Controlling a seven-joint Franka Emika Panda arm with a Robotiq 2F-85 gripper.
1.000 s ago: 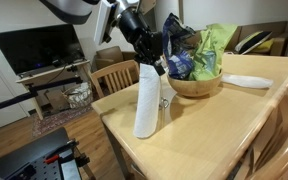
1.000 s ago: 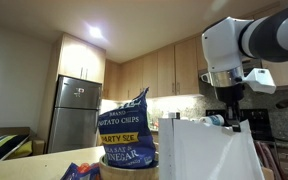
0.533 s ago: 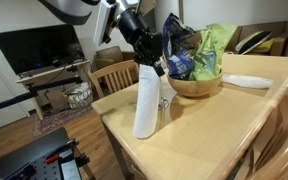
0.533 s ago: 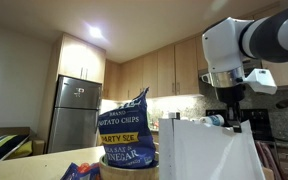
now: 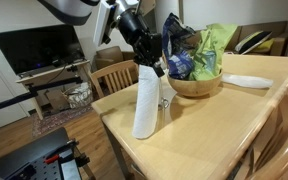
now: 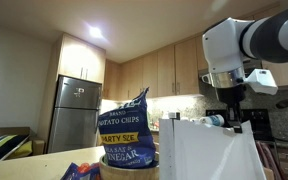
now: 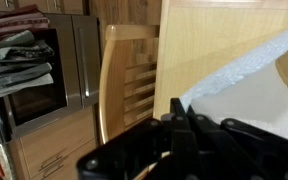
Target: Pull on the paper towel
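The paper towel [image 5: 145,100] is a long white sheet hanging from my gripper [image 5: 154,66] down to the wooden table [image 5: 214,130] near its corner. The gripper's jaws are together on the sheet's top end. In an exterior view the white paper [image 6: 206,150] fills the lower right, with the gripper [image 6: 230,122] just above it. In the wrist view the dark jaws [image 7: 180,118] are closed and the white sheet [image 7: 254,90] spreads out past them over the table. The holder itself is hidden.
A wooden bowl [image 5: 196,84] with chip bags [image 5: 212,48] stands right behind the sheet, and the blue chip bag [image 6: 124,125] shows close up. A long white cloth [image 5: 246,81] lies farther back. A wooden chair [image 5: 112,76] stands at the table's edge.
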